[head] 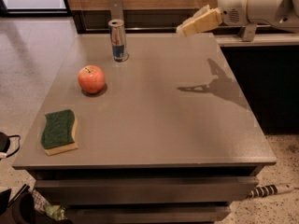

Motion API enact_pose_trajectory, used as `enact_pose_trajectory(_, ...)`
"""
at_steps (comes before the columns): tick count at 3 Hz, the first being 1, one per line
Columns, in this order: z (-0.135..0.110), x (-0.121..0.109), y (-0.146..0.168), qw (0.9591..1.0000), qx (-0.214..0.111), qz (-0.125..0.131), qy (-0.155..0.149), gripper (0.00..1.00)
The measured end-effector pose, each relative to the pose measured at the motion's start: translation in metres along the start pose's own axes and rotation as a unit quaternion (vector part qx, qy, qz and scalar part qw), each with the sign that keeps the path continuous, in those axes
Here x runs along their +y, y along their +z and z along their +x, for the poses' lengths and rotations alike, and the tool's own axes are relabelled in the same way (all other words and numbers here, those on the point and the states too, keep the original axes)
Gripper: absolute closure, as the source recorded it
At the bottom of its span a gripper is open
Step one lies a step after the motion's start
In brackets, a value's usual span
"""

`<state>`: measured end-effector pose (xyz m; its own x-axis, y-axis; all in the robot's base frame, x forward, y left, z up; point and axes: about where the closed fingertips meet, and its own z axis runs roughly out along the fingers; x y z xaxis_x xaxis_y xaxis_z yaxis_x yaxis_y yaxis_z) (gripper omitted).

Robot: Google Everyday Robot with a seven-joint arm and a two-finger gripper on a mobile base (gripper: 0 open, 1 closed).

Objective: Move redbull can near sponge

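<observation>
The redbull can (118, 40) stands upright near the far left edge of the grey table (154, 111); it is slim, silver and blue with a red mark. The sponge (59, 131), green on top with a yellow base, lies flat at the table's front left. My gripper (187, 27) with pale yellow fingers hangs in the air above the far right part of the table, well right of the can and touching nothing. It holds nothing.
A red-orange apple (91, 79) sits between the can and the sponge. A wooden wall and low ledge (154, 3) run behind the table. A dark cabinet (271, 78) stands to the right. Cables and clutter (18, 204) lie on the floor at lower left.
</observation>
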<state>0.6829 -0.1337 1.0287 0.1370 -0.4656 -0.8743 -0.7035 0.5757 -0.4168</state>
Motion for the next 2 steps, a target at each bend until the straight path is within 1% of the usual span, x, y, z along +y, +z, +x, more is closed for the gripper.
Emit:
enact_pose_trajectory(1,0.000,0.000,0.000,1.0000,0.000,0.000,0.000,0.00)
enact_pose_trajectory(2,0.008,0.000,0.027,0.9998,-0.012,0.001,0.013,0.00)
